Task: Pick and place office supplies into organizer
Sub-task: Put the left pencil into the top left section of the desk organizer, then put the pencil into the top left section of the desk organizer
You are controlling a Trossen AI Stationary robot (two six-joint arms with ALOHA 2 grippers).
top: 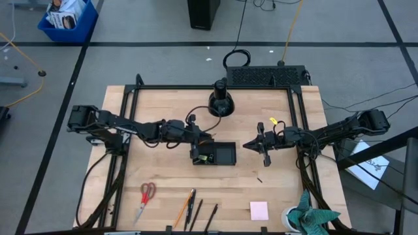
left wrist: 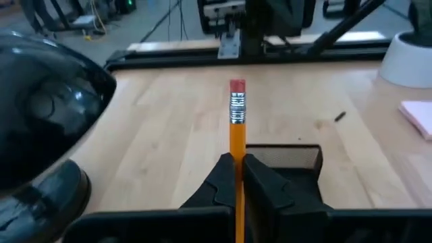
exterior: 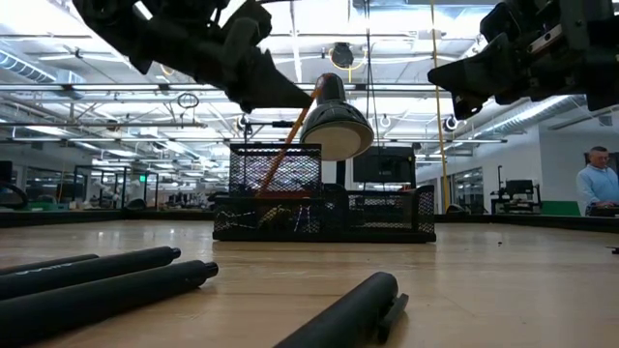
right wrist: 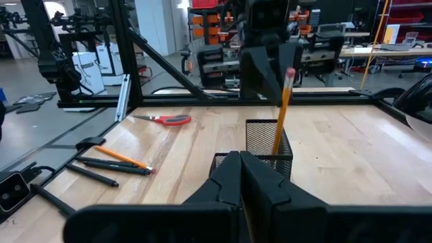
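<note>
Left gripper (left wrist: pixel 237 177) clenched on pencil (left wrist: pixel 237 128), tip down in tall cup at left end of organizer (top: pixel 224 155). Step: placing pencil. Next, likely: release, lift clear. Right gripper (top: pixel 264 145) clenched, empty, waiting beside organizer. Scissors (top: pixel 145 198), pens (top: pixel 198 214), pink pad (top: pixel 258 210) not yet stowed.

Left gripper (top: pixel 196 145): over the left end of the organizer (top: pixel 225 154), near the table middle.
Right gripper (top: pixel 251 145): just right of the organizer, apart from it.
Scissors (top: pixel 145 198): red handles, near the front edge, left side.
Pencil (top: pixel 184 207): orange, beside the dark pens (top: pixel 202 215) at the front.
Sticky-note pad (top: pixel 258 210): pink, front right.
Potted plant: teal-green, front right corner.
Dome object (top: pixel 221 102): black, behind the organizer.
</note>
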